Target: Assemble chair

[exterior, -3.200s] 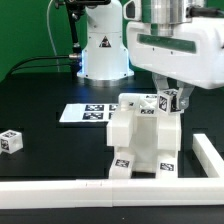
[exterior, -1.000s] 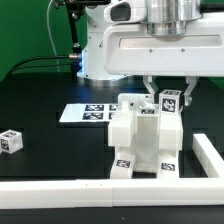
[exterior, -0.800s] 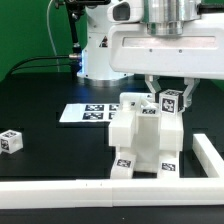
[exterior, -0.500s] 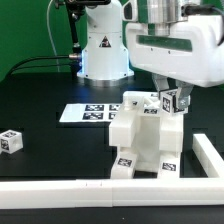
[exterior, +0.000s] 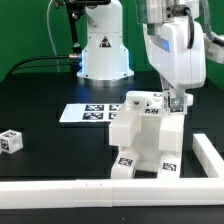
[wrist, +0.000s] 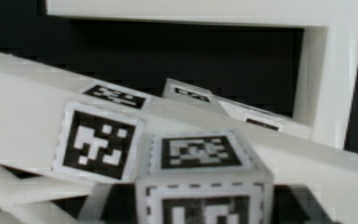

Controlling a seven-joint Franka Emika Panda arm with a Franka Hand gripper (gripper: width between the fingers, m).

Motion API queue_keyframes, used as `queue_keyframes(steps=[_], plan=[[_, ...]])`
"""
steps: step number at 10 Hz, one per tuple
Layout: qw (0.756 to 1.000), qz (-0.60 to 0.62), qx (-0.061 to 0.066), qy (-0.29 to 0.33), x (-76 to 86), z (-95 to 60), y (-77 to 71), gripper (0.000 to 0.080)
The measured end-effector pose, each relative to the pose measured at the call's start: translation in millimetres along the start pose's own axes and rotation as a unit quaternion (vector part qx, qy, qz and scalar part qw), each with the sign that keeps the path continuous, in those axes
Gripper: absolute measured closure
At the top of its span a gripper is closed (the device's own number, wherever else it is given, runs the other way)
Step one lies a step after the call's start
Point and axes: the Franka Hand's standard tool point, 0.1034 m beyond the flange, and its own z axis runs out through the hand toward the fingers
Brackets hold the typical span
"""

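- The tool (exterior: 177, 101) pinches a small cube nut (wrist: 197, 170) atop the part-built chair (exterior: 140, 140).
- On the black tabletop (exterior: 45, 95), a loose tagged cube (exterior: 10, 141) lies well apart and the marker board (exterior: 85, 113) lies near the chair.

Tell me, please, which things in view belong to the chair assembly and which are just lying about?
Job in hand:
- partly built chair
- tagged nut, gripped by the hand
- loose tagged cube

Lying about:
- marker board
- white border rail
- black table
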Motion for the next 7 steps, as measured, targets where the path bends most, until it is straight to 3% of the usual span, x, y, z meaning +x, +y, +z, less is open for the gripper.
queue_keyframes(steps=[1, 4, 5, 7], plan=[[1.000, 0.000, -0.001, 0.000, 0.2, 0.9, 0.5, 0.0518], [0.996, -0.091, 0.001, 0.002, -3.5, -0.7, -2.3, 0.0189], [0.983, -0.184, 0.003, 0.006, -5.8, -2.2, -3.8, 0.0189], [0.931, -0.365, 0.007, 0.006, -16.1, -3.1, -1.2, 0.0151]])
